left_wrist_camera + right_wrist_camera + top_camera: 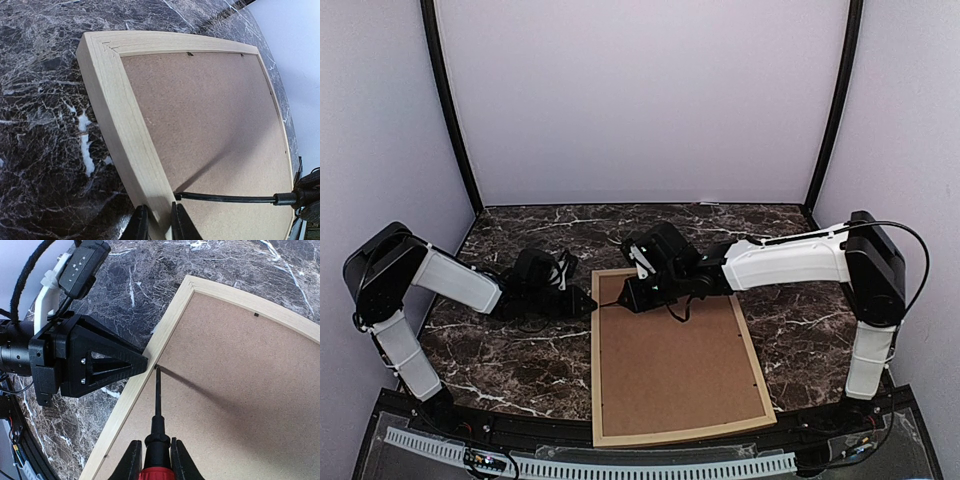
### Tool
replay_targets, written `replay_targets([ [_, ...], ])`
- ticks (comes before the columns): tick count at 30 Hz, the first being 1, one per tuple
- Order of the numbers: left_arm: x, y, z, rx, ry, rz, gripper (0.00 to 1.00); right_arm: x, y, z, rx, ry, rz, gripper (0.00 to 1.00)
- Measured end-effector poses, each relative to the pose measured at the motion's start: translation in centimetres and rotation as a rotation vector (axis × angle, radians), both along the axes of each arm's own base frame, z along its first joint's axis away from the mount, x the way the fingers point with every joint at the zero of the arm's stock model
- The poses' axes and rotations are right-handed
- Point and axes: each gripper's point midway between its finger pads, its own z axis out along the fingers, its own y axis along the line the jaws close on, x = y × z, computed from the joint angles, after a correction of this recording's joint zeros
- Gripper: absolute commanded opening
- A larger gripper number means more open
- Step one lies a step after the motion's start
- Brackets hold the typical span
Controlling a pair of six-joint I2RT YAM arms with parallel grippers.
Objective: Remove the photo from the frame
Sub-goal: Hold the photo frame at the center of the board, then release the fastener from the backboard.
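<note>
Photo: not visible in any view. The frame (596,390) lies face down, so only its back shows.

Count: one frame of light wood, flat on the marble table (800,330), near the centre. Its long sides run from the near edge toward the far wall, slightly skewed. One brown backing board (675,365) fills the opening inside the rails.

One screwdriver (157,405), with a black shaft and red handle. The tip sits at the seam where the board meets the left rail, close to the far left corner. The right gripper (159,460) is clamped tight on the handle end, one finger on each side.

Left gripper (160,222): its two fingers (140,226) straddle the left rail and pinch the wood between them, just beside the screwdriver tip.

Small dark tabs (190,53) sit at the board's edge. Two show along the short far rail in the left wrist view and one in the right wrist view. From overhead they are specks, too small to count.

Writing: there are pale marks on the black module (82,265) beside the left gripper, too small to read.

View differences:
- Only the overhead view gives the frame's full outline, with all four rails.
- Only the left wrist view shows the stepped moulding profile and the thickness of the outer edge.
- Only the right wrist view shows the red handle.
</note>
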Motion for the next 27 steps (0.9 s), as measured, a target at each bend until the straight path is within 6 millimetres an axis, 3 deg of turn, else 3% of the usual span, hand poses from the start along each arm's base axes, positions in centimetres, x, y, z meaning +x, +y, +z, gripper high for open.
replay_targets([
  [27,0.03,0.04,0.02,-0.005,0.002,0.003,0.15,-0.22,0.17,0.27,-0.008,0.01,0.0,0.0],
])
